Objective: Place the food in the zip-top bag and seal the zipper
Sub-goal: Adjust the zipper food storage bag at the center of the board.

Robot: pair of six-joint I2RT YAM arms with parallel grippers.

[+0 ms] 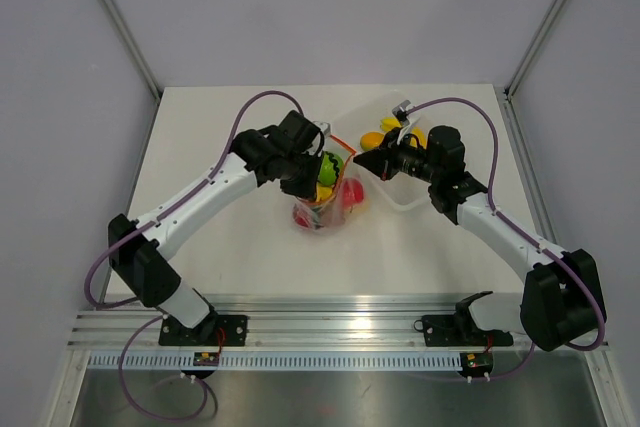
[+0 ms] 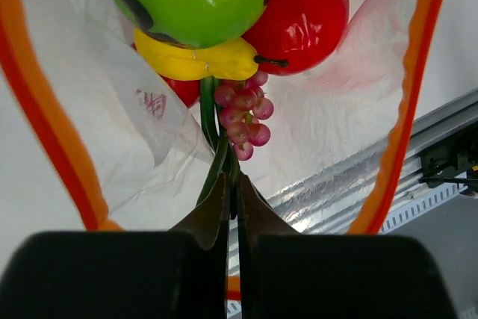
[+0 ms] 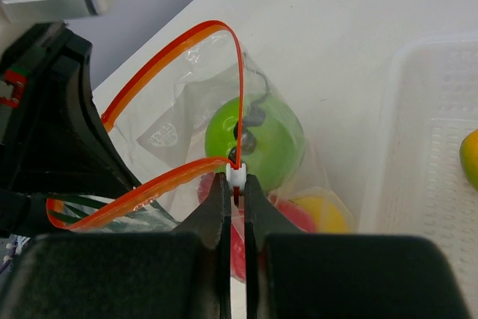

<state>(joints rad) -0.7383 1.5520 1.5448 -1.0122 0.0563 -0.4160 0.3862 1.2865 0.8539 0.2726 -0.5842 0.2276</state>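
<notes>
Clear crinkly zip-top bag (image 1: 320, 215): light, limp, slippery; best held by stiffer orange-red zipper strip (image 3: 237, 87), now pinched in closed jaws of R gripper (image 3: 236, 184).

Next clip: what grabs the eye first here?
The zip-top bag stands out centre-frame in the top view, stuffed with a green round fruit and red round fruit. The right gripper pinches the orange-red zipper at its white slider. The left gripper clamps green stalks.
</notes>
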